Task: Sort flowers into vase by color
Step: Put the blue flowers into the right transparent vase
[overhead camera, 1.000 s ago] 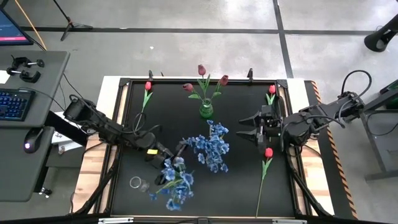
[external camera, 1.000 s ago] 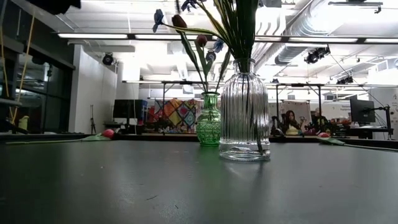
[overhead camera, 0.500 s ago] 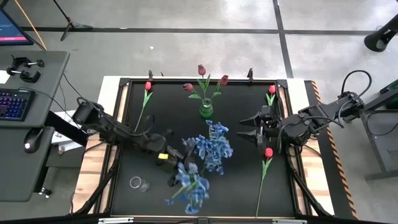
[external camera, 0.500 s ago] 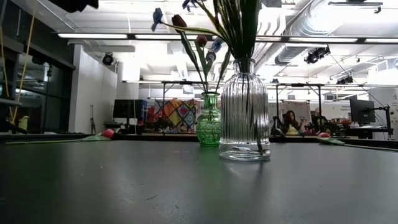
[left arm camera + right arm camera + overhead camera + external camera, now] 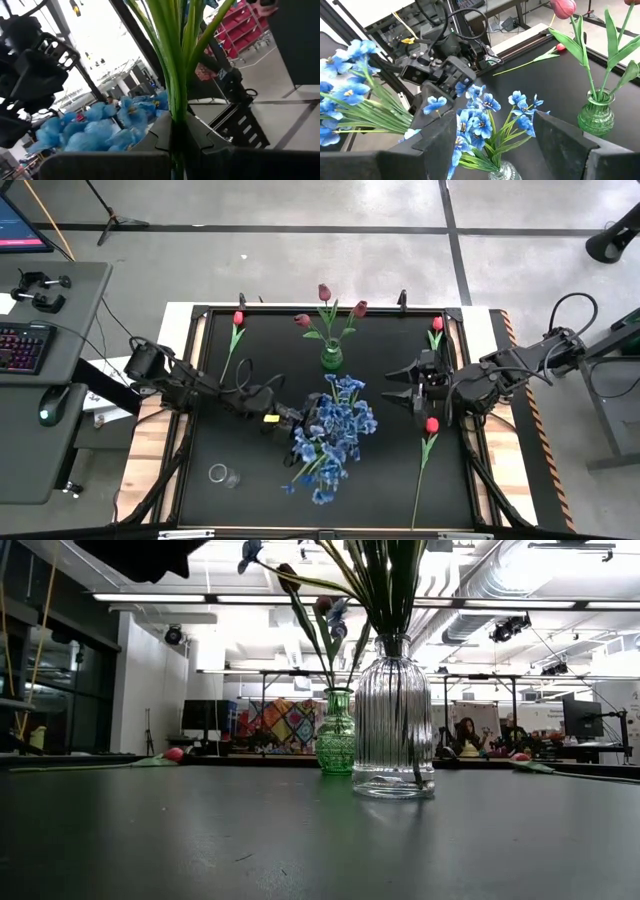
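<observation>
Near the left edge of the table: a lone red tulip [image 5: 238,319] is lying flat with its stem running toward the front, waiting unsorted.
Front left corner: a small clear empty vase [image 5: 222,475] is standing well apart from everything else, likely meant for the red tulips.
Left gripper [image 5: 297,427]: it is reaching in over the middle of the table, jaws pressed together and pinching a bunch of blue flowers [image 5: 312,470] by the green stems, seemingly so the stems can be dropped into the neck below.
Clear ribbed vase [image 5: 393,720]: it is standing at the table's middle, already holding blue blossoms [image 5: 345,412], so the blue group is collecting here.
Obstruction: those blossoms are crowding the neck, which could make threading the held stems awkward.
Green vase [image 5: 331,357]: it is sitting toward the back edge, holding the pink-maroon tulips [image 5: 325,292].
Right gripper [image 5: 405,387]: it is hovering beside the right edge with jaws spread, holding nothing, facing the clear ribbed vase.
Right side: a second red tulip [image 5: 435,326] is lying near the back right corner and a third red tulip [image 5: 431,426] just in front of the right gripper.
</observation>
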Controlling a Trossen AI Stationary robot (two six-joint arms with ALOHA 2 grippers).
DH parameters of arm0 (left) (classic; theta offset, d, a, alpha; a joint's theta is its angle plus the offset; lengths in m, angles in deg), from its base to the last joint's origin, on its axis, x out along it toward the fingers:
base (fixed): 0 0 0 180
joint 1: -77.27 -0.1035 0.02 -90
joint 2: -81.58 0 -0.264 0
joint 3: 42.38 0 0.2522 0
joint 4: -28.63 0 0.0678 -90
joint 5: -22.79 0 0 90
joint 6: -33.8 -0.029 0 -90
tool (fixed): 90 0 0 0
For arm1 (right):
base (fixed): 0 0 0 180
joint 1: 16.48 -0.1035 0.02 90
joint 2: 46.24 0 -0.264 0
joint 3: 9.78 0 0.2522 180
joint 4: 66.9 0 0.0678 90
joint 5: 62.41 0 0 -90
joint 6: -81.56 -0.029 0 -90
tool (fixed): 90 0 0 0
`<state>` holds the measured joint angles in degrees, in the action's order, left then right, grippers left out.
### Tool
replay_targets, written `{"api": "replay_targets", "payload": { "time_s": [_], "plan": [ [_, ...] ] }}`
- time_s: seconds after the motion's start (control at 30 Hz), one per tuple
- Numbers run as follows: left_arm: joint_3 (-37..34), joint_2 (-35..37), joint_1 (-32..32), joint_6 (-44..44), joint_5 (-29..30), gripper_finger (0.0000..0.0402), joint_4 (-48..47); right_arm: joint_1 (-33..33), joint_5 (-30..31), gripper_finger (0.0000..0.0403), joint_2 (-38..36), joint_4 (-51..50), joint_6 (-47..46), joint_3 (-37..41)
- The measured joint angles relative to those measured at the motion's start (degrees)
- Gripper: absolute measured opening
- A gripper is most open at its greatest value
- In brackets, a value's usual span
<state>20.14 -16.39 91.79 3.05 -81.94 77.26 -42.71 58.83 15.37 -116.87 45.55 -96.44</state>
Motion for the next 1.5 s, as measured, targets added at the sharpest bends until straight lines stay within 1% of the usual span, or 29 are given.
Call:
{"api": "replay_targets", "payload": {
  "time_s": [0.2,0.4,0.5,0.67,0.97,1.17,1.3,1.4,1.5],
  "plan": [
    [0.0,-0.3,-0.7,-0.4,-0.9,0.0001,-0.8,0.0,0.0,0.0252,0.0,0.0,0.0,0.0],
    [0.0,-3.3,-0.7,0.2,-1.3,0.0000,-0.2,0.0,0.0,0.0252,0.0,0.0,0.0,0.0],
    [0.0,-5.0,-0.7,0.5,-0.1,0.0000,2.5,0.0,0.0,0.0252,0.0,0.0,0.0,0.0],
    [0.0,-5.2,-0.7,1.7,1.7,0.0000,6.4,0.0,0.0,0.0252,0.0,0.0,0.0,0.0],
    [0.0,-5.2,-2.2,2.5,2.3,0.0000,4.4,0.0,0.0,0.0252,0.0,0.0,0.5,0.0],
    [0.0,-7.2,-2.7,3.4,2.5,0.0000,4.9,0.0,0.0,0.0252,0.0,0.0,0.5,0.0],
    [0.0,-8.6,-2.6,4.3,3.7,0.0000,5.0,0.0,0.0,0.0252,0.0,0.2,0.5,0.0],
    [0.0,-8.6,-2.7,4.6,6.2,0.0000,5.0,0.0,0.0,0.0252,0.0,0.5,0.5,0.0],
    [0.0,-8.6,-2.9,5.1,6.8,0.0000,6.1,0.0,0.0,0.0252,0.0,0.8,0.5,0.0]
  ]
}}
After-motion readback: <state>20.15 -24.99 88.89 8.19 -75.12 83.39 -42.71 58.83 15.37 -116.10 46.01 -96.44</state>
